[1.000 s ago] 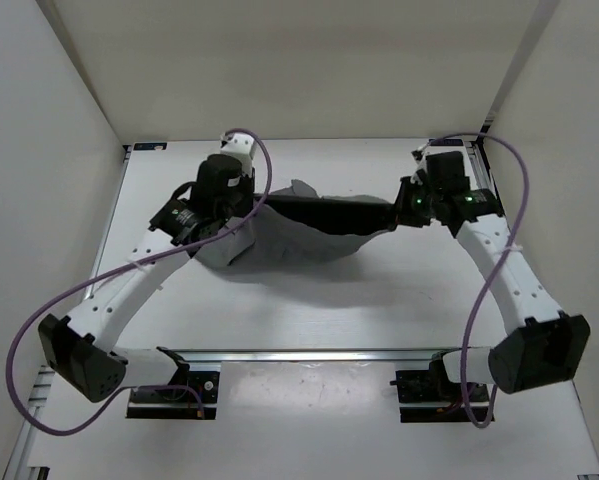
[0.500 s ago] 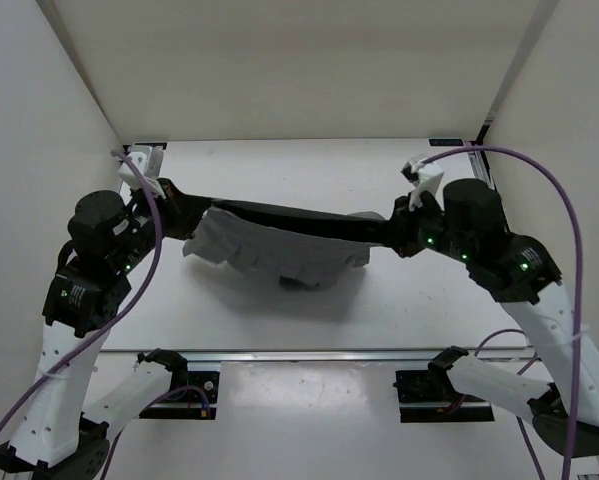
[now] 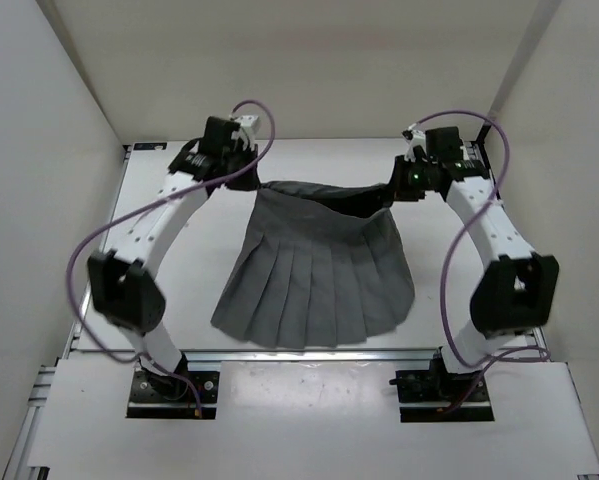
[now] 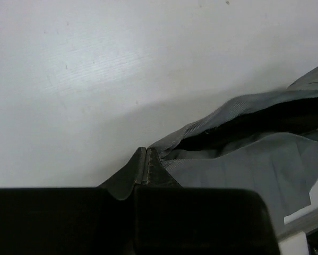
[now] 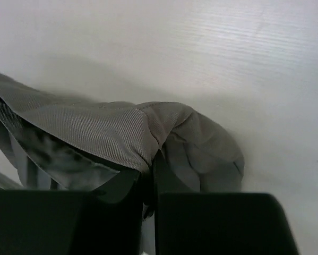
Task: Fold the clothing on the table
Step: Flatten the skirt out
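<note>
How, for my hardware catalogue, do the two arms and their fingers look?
Both the left arm and right arm have white links, black joint housings and a looping purple cable. The right wrist shows a small green light. The fingers are dark, flat and tapered.

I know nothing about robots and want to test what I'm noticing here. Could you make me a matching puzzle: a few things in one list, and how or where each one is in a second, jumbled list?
Things:
1. pleated skirt
2. left end effector
3. right end effector
4. table

States:
A. white and flat, underneath everything
B. shut on the waistband's right end in the overhead view
C. grey, fanned out, hem toward the near edge
D. shut on the waistband's left end in the overhead view

Pairs: 1-C, 2-D, 3-B, 4-A
</note>
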